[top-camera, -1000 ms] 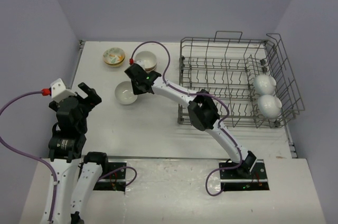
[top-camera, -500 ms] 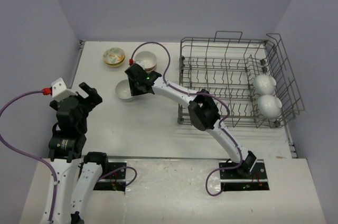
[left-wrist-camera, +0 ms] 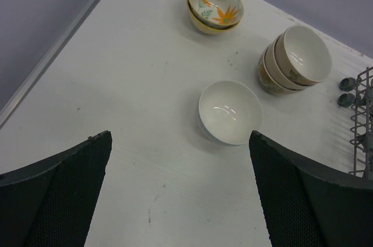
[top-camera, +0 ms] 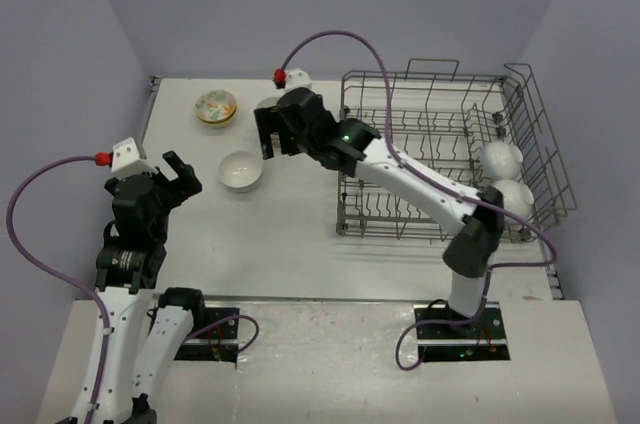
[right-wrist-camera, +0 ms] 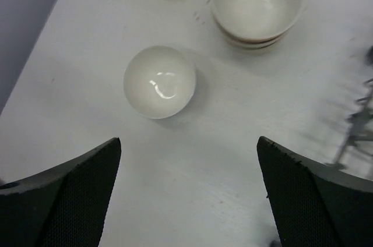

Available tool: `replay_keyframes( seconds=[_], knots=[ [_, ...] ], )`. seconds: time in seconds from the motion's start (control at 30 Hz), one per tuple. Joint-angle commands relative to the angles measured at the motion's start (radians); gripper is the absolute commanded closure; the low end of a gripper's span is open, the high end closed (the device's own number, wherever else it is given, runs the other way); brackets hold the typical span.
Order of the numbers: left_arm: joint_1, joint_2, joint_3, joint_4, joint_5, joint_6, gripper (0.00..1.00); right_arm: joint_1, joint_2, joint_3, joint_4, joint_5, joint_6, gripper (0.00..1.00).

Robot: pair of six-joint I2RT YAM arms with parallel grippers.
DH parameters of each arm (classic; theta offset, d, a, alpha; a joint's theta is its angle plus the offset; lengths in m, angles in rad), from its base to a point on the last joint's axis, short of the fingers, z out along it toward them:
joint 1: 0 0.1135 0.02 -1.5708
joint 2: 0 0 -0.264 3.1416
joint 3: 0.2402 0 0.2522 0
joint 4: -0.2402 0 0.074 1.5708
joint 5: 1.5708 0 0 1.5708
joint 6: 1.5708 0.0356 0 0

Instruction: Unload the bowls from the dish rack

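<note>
From overhead I see my right arm [top-camera: 420, 184] stretched from its base across the middle of the dish rack [top-camera: 430, 114]. Its right gripper [top-camera: 268, 139] hangs over the table [top-camera: 290, 234] just beside a plain white bowl [top-camera: 240, 170] that sits upright and alone, though I cannot read the jaws from here. A floral bowl [top-camera: 216, 107] stands farther back on the left, two white bowls [top-camera: 500, 158] lie tipped at the rack's right end, one nearer me than the other, and my left gripper [top-camera: 178, 174] hovers left of the lone bowl, fingers spread, holding nothing.
</note>
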Motion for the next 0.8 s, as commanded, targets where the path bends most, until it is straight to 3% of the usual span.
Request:
replay_keyframes(
  seconds=[0.0,0.07,0.13,0.27,0.33,0.5,0.77],
  knots=[
    [-0.020,0.070,0.024,0.040,0.048,0.061,0.00,0.001,-0.229,-0.159,0.006,0.276,-0.215,0.01],
    [-0.057,0.111,0.052,0.026,0.045,0.074,0.00,-0.022,-0.380,-0.291,0.026,0.451,-0.294,0.01],
    [-0.098,0.159,0.066,0.001,0.022,0.077,0.00,-0.137,-0.508,-0.361,-0.018,0.521,-0.329,0.01],
    [-0.114,0.147,0.017,0.026,0.034,0.075,0.00,-0.433,-0.647,-0.536,-0.065,0.447,-0.404,0.01],
    [-0.117,0.127,0.008,0.040,0.051,0.077,0.00,-0.546,-0.636,-0.576,-0.066,0.495,-0.536,0.01],
    [-0.215,0.171,0.008,0.031,0.045,0.072,0.00,-0.723,-0.470,-0.541,-0.071,0.552,-0.570,0.01],
    [-0.322,0.174,0.014,0.007,-0.018,0.052,0.00,-0.801,-0.314,-0.577,-0.046,0.627,-0.628,0.01]
  ],
)
